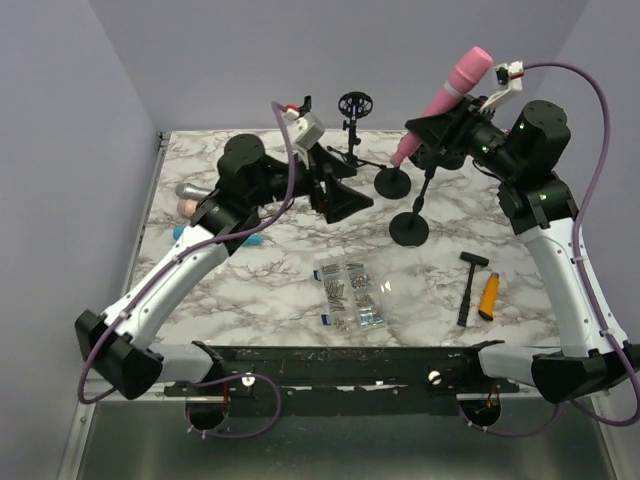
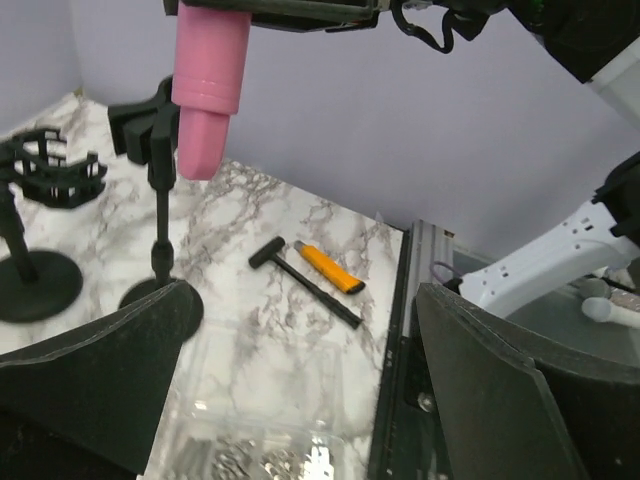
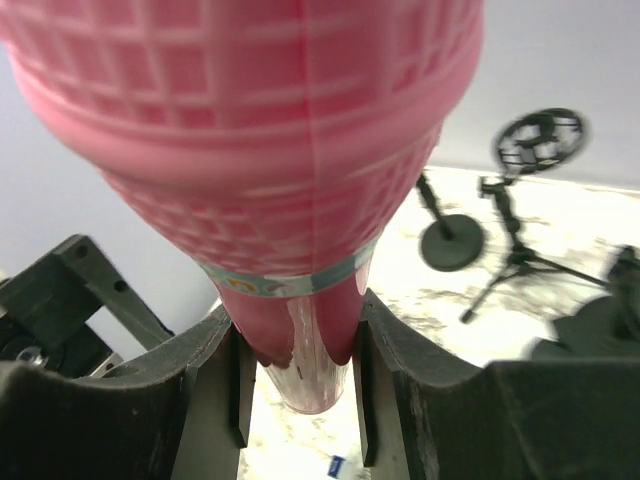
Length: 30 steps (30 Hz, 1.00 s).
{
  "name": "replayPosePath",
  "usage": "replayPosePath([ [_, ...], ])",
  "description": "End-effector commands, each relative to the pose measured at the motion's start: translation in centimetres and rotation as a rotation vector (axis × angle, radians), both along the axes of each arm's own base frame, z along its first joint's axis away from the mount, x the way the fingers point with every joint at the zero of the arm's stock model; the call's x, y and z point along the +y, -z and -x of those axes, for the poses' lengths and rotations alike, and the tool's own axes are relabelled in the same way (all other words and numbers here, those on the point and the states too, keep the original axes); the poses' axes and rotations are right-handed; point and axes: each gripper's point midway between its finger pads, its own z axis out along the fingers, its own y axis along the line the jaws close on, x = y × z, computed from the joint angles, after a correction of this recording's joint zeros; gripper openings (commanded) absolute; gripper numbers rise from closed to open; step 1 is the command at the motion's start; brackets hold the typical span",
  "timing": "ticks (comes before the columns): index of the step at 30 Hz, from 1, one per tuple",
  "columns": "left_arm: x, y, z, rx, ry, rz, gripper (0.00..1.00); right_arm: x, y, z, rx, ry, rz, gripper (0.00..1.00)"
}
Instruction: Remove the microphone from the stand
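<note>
My right gripper [image 1: 447, 128] is shut on the pink microphone [image 1: 442, 90] and holds it tilted in the air, head up to the right. In the right wrist view the microphone [image 3: 250, 150] fills the frame, its handle clamped between the fingers [image 3: 205, 370]. The black stand [image 1: 410, 228] is below it, and its clip [image 2: 148, 122] shows beside the microphone's lower end [image 2: 205, 140] in the left wrist view; the microphone looks free of the clip. My left gripper [image 1: 345, 200] is open and empty, high over the table, left of the stand's base [image 2: 160, 295].
A second black stand with a shock mount [image 1: 354, 103] and round base [image 1: 392, 181] is behind. A clear box of screws [image 1: 350, 295] lies at front centre. A black hammer [image 1: 468, 285] and an orange-handled tool [image 1: 488, 295] lie at right. Other microphones [image 1: 188, 198] lie at left.
</note>
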Motion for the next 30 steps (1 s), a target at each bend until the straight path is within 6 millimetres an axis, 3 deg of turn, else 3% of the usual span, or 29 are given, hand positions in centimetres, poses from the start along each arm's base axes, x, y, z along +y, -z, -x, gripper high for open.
replayPosePath([
  [1,4.5,4.4,1.6,0.298,-0.131,-0.08,0.97,6.1,0.5,3.2,-0.048,-0.234,0.022,0.01],
  [5,9.0,4.8,3.6,0.469,-0.246,-0.012,0.89,12.1,3.0,6.6,-0.051,-0.402,0.075,0.01],
  [9,13.4,4.6,4.3,0.506,-0.437,0.073,0.98,17.6,6.1,10.2,-0.043,-0.523,0.117,0.01],
  [12,15.1,4.2,4.8,0.494,-0.522,0.089,0.98,22.1,8.8,13.7,-0.036,-0.635,0.173,0.01],
  [15,15.9,4.2,5.2,0.479,-0.556,0.087,0.97,25.4,11.1,16.5,-0.013,-0.736,0.205,0.01],
  [19,17.3,5.5,5.1,0.452,-0.637,0.078,0.9,27.2,11.3,18.2,-0.004,-0.794,0.122,0.01],
  [23,18.3,6.2,5.5,0.423,-0.687,0.117,0.69,27.9,11.3,19.4,-0.002,-0.857,0.077,0.01],
  [30,16.6,6.8,5.0,0.451,-0.598,0.123,0.67,28.8,13.0,19.6,0.02,-0.876,0.109,0.01],
])
